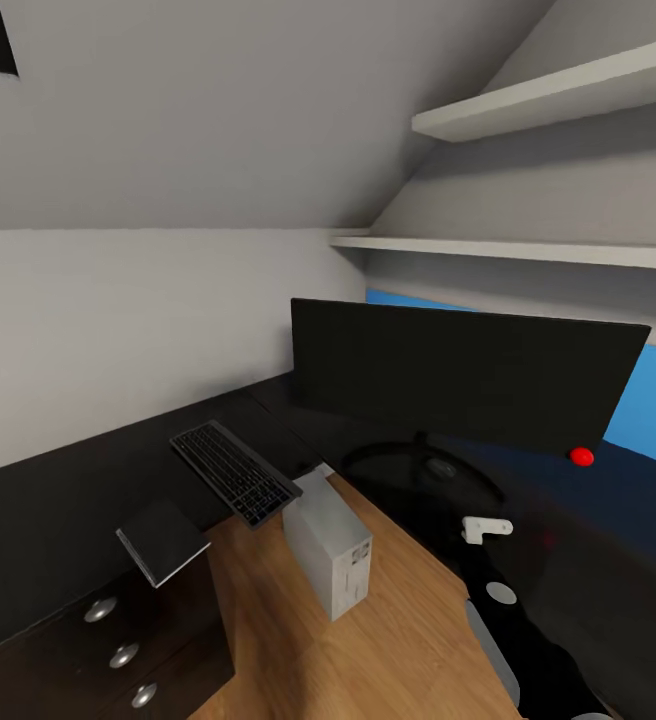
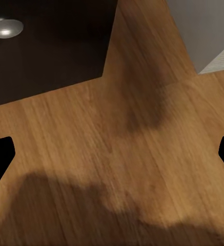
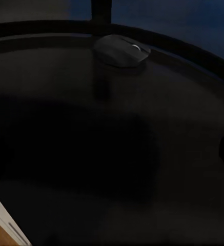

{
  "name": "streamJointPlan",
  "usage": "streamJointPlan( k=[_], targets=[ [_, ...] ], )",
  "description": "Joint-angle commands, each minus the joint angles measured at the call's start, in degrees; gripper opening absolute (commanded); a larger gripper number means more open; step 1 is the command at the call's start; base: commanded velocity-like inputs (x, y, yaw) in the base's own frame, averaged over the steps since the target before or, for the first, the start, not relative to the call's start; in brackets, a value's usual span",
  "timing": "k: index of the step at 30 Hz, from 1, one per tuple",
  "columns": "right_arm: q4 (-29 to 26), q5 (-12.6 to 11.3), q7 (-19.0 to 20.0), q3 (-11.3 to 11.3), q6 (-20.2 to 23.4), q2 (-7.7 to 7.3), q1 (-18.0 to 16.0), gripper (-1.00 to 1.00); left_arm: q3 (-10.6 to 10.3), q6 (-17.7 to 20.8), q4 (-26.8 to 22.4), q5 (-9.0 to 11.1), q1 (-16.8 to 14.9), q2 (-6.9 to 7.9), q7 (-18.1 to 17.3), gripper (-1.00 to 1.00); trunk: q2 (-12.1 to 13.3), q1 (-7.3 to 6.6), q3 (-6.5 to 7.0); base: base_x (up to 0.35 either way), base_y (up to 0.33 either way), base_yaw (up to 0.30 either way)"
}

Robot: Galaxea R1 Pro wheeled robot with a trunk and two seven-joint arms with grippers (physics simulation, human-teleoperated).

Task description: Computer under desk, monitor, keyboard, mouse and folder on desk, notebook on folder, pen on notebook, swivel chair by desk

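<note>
One monitor, one keyboard, one notebook on desk; both jaws wide, empty.

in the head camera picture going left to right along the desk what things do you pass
drawer knobs → notebook → keyboard → computer → monitor

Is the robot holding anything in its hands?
No. The left hand is open over bare wooden floor. The right hand hangs over the desk, nothing between its fingers.
</note>
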Motion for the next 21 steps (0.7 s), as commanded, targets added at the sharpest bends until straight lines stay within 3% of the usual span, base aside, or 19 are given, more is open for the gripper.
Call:
streamJointPlan(
  k=[1,21],
  targets=[
    [-0.1,-0.6,-0.5,0.3,0.1,-0.09,0.0,1.00,-0.3,-0.2,0.1,0.6,0.0,-0.01,-0.3,1.00,0.0,0.00,-0.06,0.000,0.000,0.000],
    [-0.1,-0.6,-0.5,0.3,0.1,-0.09,0.0,1.00,-0.4,-0.2,0.1,0.6,0.0,0.09,-0.7,1.00,0.0,0.00,-0.06,0.005,0.000,0.000]
  ],
)
